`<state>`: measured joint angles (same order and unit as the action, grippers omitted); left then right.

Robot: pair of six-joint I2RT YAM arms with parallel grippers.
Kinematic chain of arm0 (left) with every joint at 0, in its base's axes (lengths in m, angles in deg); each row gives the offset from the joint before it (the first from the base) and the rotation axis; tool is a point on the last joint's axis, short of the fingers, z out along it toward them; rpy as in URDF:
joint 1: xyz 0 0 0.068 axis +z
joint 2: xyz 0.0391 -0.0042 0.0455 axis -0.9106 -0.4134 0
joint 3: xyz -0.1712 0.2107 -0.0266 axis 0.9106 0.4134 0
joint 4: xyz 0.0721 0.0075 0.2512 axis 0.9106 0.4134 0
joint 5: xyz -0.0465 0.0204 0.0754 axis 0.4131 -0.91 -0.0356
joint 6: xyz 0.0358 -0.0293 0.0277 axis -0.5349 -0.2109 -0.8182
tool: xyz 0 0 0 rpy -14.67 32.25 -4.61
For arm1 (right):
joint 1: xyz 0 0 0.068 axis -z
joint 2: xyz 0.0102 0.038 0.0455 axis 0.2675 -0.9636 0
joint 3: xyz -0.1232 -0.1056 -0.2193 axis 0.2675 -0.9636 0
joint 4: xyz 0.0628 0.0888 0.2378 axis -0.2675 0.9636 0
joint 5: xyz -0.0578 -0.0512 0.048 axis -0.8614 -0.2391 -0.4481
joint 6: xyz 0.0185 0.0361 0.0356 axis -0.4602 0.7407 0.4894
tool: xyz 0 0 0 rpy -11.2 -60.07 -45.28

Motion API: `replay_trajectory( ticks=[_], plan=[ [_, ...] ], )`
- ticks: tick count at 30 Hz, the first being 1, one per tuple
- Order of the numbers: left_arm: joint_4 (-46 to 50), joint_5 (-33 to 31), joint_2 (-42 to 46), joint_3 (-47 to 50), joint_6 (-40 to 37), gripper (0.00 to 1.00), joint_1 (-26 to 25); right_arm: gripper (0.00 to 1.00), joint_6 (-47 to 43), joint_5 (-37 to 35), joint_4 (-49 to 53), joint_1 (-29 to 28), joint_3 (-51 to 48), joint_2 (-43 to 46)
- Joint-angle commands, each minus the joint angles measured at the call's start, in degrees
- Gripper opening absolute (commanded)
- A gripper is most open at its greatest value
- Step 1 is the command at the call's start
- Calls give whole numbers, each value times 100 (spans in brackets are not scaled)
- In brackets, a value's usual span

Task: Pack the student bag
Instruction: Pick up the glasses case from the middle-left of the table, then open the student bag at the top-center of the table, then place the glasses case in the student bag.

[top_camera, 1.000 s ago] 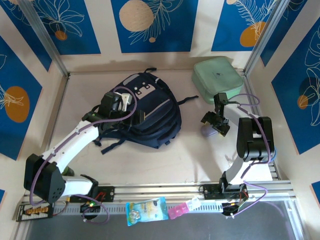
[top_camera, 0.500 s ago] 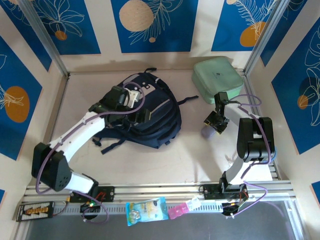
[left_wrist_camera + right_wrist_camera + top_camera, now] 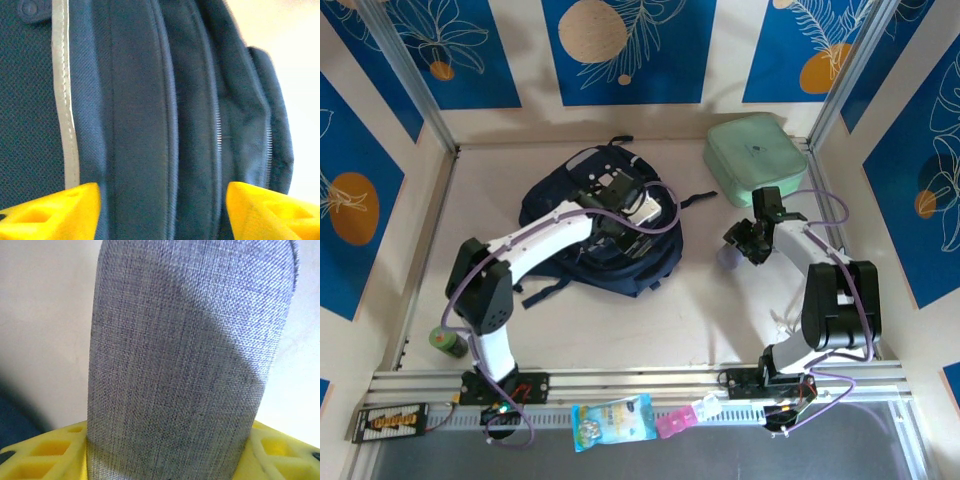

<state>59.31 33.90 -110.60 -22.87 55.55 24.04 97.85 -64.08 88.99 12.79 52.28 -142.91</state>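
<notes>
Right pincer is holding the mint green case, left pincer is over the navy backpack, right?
No: the right pincer holds a grey woven pouch, per the right wrist view. The left pincer is over the navy backpack.

Mint green case [image 3: 755, 147] in far right corner of surface [image 3: 650, 320]. Grey woven pouch [image 3: 190, 355] near it, on the near side. Small green object [image 3: 444, 343] at left edge. Blue packet [image 3: 612, 420] and pink item [image 3: 673, 422] on near rail.

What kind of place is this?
Likely a robot training booth: blue leaf-patterned wall panels box in a pale tabletop, and a silver metal rail carries two white-and-black robot arms.
</notes>
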Motion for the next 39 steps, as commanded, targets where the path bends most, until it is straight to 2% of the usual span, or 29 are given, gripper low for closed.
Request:
replay_trajectory(
  ticks=[1,4,9,18,20,27,33,36,39],
  plan=[
    [448,-382,-228,-344,-272,62,5,45,150,251,-203,-52,-48,226],
    [447,-510,-392,-449,-280,58,1,45,178,296,-234,-75,-46,262],
    [645,-641,-596,-697,-308,46,2,45,190,341,-282,-168,-56,282],
    [1194,-393,-575,-1279,-88,12,128,45,230,217,-349,-401,-89,483],
    [1311,-232,-553,-1447,29,0,185,45,240,259,-378,-413,-115,539],
    [1141,517,-134,-1574,411,0,416,45,309,602,-651,-440,-271,804],
    [514,1042,477,-1514,751,0,496,45,480,1491,-1222,-524,-386,1218],
    [41,1218,690,-1383,943,0,505,45,637,1920,-1579,-760,-318,1434],
    [-318,1322,742,-1398,1088,0,511,46,823,1992,-1764,-1100,-144,1550]
  ],
)
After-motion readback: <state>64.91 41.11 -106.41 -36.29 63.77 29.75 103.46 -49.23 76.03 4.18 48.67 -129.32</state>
